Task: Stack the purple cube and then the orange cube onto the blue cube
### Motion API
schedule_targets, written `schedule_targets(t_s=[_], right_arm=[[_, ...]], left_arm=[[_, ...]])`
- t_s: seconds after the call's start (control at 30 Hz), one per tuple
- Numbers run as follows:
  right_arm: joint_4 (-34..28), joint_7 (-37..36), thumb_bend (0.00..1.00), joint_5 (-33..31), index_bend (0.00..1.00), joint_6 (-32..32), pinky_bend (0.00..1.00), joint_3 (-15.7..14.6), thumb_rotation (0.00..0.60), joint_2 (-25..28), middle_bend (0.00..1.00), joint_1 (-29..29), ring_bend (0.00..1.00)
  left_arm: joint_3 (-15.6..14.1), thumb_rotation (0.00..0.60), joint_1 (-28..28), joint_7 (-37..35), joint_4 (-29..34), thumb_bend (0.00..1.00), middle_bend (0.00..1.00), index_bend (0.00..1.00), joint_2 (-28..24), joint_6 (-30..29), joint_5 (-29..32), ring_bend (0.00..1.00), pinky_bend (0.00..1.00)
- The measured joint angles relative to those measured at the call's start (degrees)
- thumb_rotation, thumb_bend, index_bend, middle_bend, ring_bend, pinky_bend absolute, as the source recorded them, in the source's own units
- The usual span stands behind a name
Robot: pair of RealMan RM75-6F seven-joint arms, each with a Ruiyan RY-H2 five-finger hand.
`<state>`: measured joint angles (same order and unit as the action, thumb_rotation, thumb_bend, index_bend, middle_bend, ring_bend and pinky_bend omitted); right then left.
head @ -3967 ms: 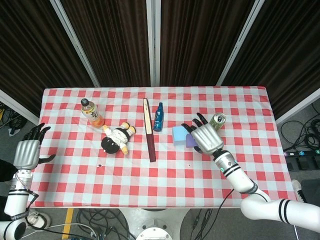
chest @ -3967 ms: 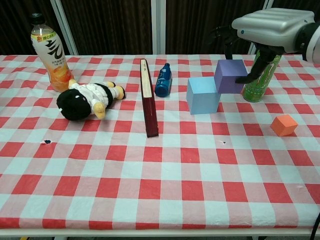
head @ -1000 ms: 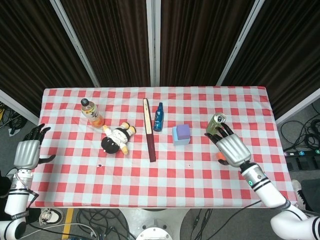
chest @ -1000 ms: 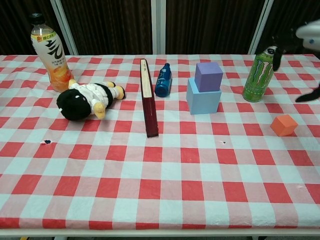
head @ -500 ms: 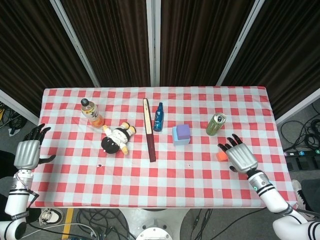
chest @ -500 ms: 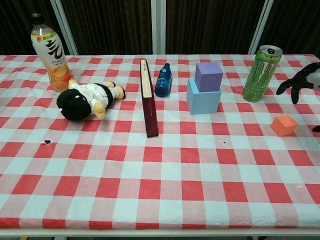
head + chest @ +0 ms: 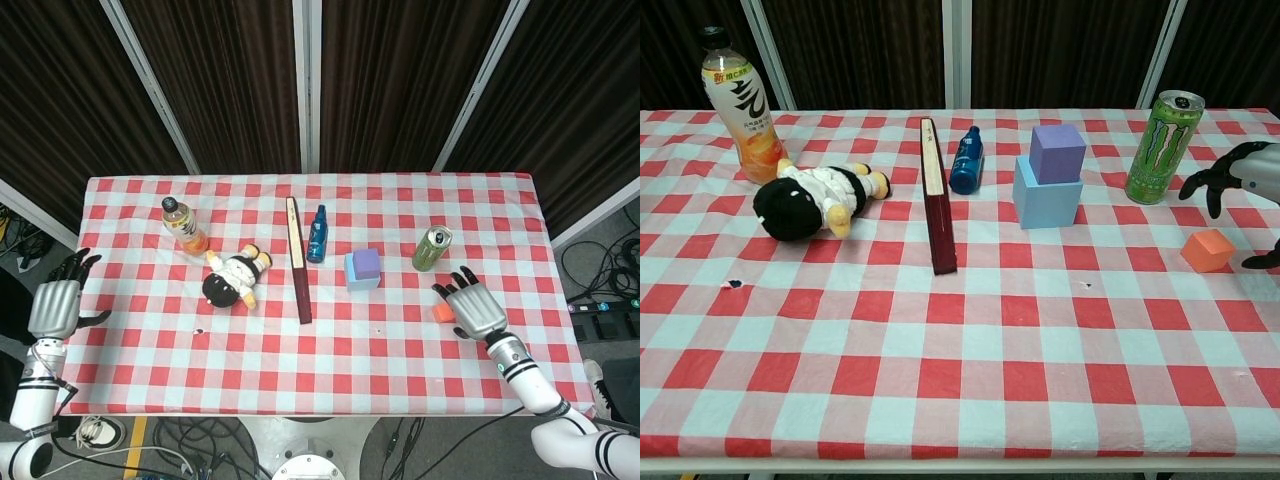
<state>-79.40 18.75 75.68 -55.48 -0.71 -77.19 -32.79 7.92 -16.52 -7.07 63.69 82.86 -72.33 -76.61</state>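
A: Right robot hand [image 7: 472,308]?
B: Ribbed silver back plate, black fingers; white forearm behind it with black bands and a small green light.
A: Left robot hand [image 7: 55,303]?
B: Same silver plate, black fingers, white forearm.

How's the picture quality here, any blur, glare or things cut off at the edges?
Head view: sharp and evenly lit, soft shadows, no glare. Chest view: sharp too, but the right hand is cropped by the frame edge beside the orange cube.
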Motion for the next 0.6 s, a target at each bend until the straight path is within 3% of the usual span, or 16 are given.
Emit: schedule_targets(t_s=[0.6], right_arm=[[3.84,-0.36,0.09,-0.16,0.21,3.27,0.09,1.28,0.6,-3.41,0.41,-1.21,0.15]], left_arm=[[-0.01,0.6,-0.03,-0.54,-0.54,0.09,0.18,0.21,0.11,0.15,-0.05,0.13,0.23]])
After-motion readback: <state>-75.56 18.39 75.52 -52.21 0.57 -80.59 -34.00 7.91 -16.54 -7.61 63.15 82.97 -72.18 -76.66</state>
